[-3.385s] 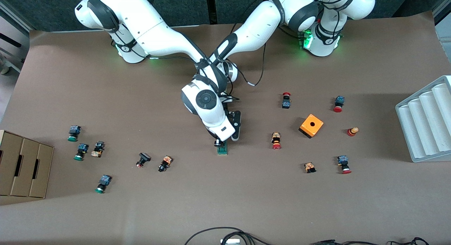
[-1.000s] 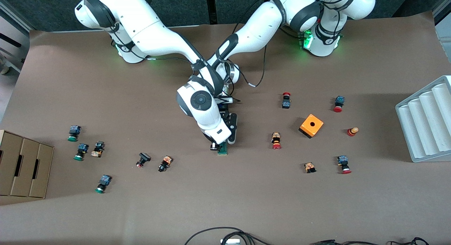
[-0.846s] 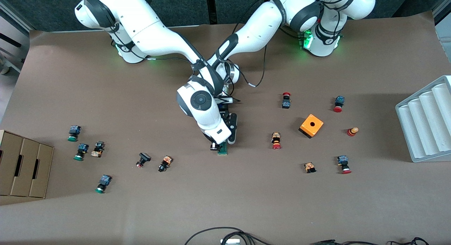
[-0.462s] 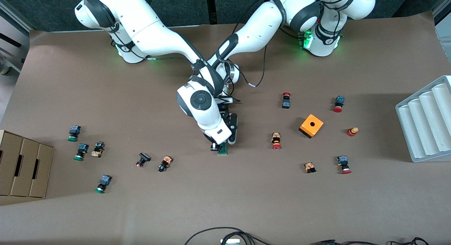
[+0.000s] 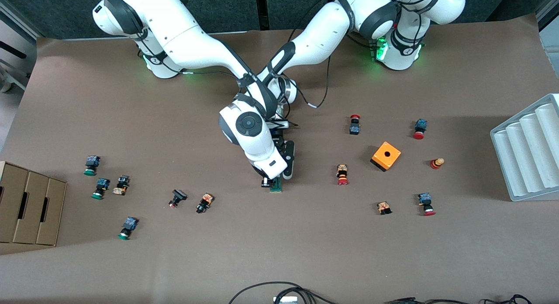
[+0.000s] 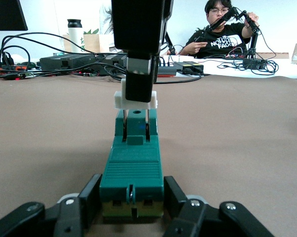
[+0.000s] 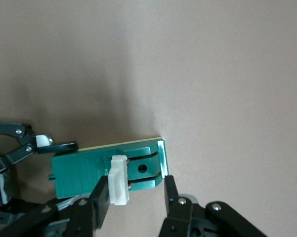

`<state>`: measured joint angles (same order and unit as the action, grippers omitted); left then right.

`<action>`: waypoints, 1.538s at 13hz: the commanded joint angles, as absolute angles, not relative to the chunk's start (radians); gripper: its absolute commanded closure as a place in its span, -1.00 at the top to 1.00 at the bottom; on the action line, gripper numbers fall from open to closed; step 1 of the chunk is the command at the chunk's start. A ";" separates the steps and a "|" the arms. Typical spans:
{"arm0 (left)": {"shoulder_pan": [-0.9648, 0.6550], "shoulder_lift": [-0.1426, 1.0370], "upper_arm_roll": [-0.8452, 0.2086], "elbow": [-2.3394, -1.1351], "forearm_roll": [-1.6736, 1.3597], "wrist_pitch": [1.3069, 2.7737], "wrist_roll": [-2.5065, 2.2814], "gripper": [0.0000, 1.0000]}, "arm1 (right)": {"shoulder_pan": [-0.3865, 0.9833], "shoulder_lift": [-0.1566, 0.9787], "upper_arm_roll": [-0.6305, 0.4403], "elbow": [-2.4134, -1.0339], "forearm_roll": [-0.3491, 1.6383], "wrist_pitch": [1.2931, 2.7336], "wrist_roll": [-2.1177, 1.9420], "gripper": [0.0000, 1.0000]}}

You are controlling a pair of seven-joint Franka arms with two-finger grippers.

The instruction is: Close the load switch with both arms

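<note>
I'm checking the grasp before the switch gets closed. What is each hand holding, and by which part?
The left hand clamps the load switch by the sides of one end; the right hand holds nothing yet, its fingers open near the white sliding piece.

Count on table, front view:

- Robot arms (image 5: 192, 42) (image 5: 323, 37): two.
- Load switch (image 5: 275, 187): one.
- Orange cube (image 5: 386, 156): one.
- Green-capped push buttons (image 5: 91, 165) (image 5: 101, 188) (image 5: 127, 227): three.
- Red-capped push buttons (image 5: 354, 124) (image 5: 420, 129) (image 5: 342, 174) (image 5: 426, 204): four.
- Red-and-yellow knob (image 5: 436, 163): one.
- Other small button parts (image 5: 121, 184) (image 5: 177, 198) (image 5: 205, 203) (image 5: 384, 208), cap colour unclear: four.
- Cardboard box (image 5: 26, 208): one.
- Grey ridged tray (image 5: 524, 151): one.
</note>
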<state>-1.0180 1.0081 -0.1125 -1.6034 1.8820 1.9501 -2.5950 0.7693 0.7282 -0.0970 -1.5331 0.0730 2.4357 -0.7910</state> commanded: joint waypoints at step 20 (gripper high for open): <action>-0.992 1.037 -0.124 -1.605 1.881 2.020 -2.615 0.16 | 0.759 0.756 -0.101 -1.485 0.055 2.477 -0.792 0.00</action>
